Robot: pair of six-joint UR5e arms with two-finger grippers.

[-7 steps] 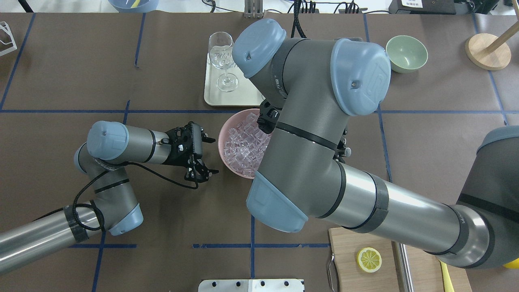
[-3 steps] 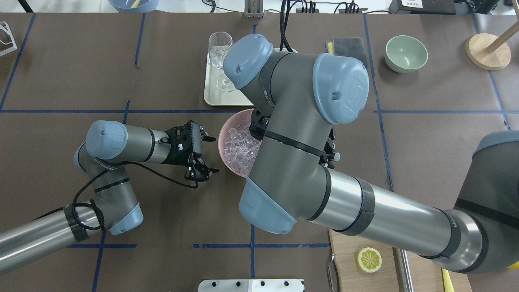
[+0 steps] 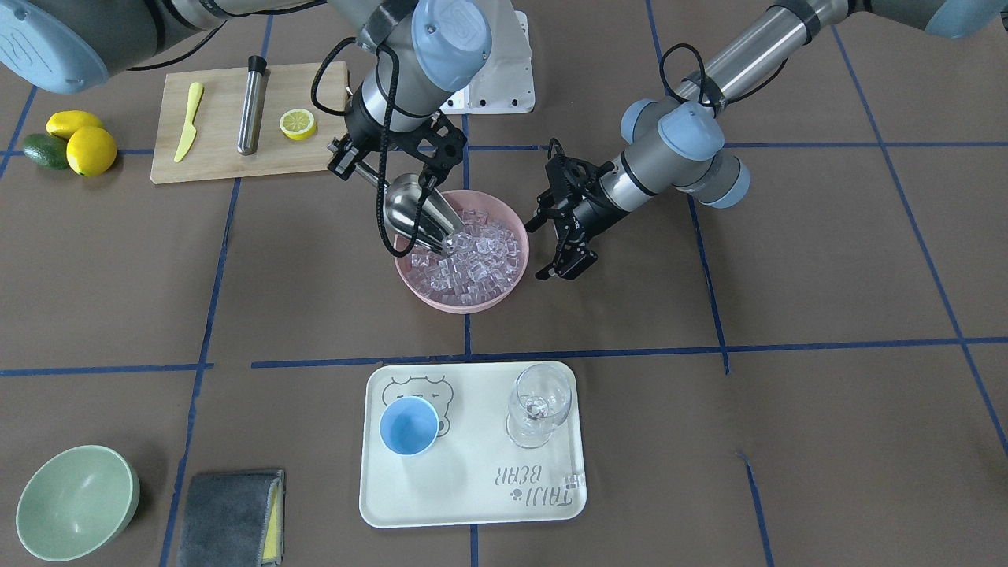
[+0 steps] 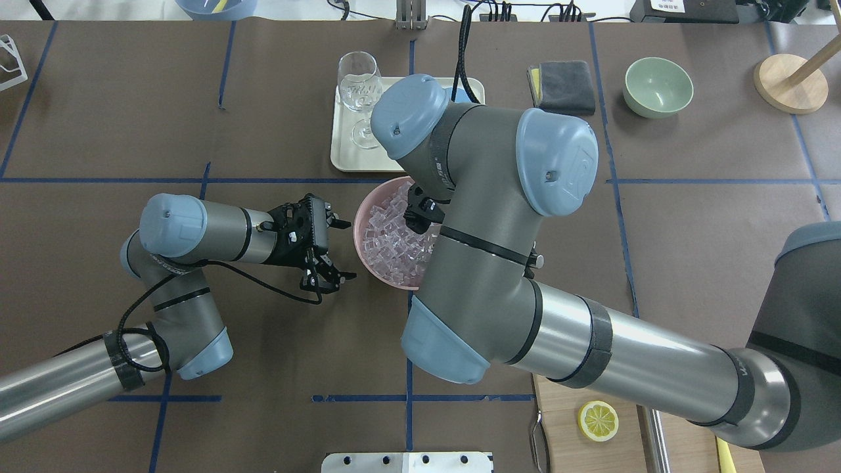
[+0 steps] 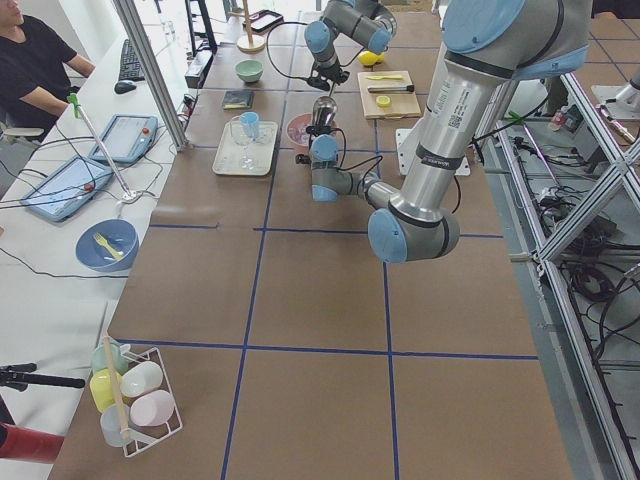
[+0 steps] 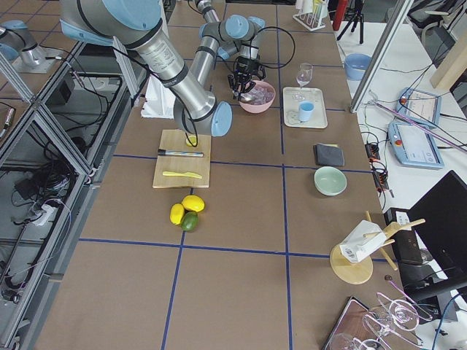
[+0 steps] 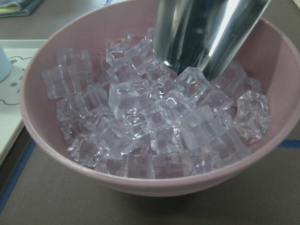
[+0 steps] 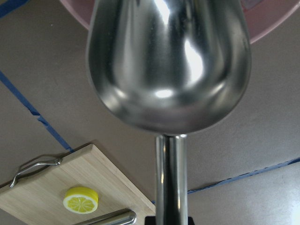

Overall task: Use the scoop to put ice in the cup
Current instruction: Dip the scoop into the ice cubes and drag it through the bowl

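Note:
The steel scoop (image 3: 413,213) tilts down with its tip in the ice (image 3: 472,252) that fills the pink bowl (image 3: 461,303). My right gripper (image 3: 364,172) is shut on the scoop's thin handle, above the bowl's near-robot side. The right wrist view shows the scoop's underside (image 8: 168,61). The left wrist view shows the scoop (image 7: 206,33) pressed among the ice cubes (image 7: 154,117). My left gripper (image 4: 343,252) is open and empty, just beside the bowl (image 4: 360,230). The light-blue cup (image 3: 409,425) stands upright on the white tray (image 3: 472,504).
A clear wine glass (image 3: 539,405) shares the tray. A cutting board (image 3: 213,161) holds a yellow knife, a steel cylinder (image 3: 252,102) and a lemon half. A green bowl (image 3: 75,500) and a grey cloth (image 3: 228,520) lie at the far corner.
My right arm has swung over the bowl, first toward the left, then slightly back, uncovering the grey cloth and more of the tray. The left arm has stayed still.

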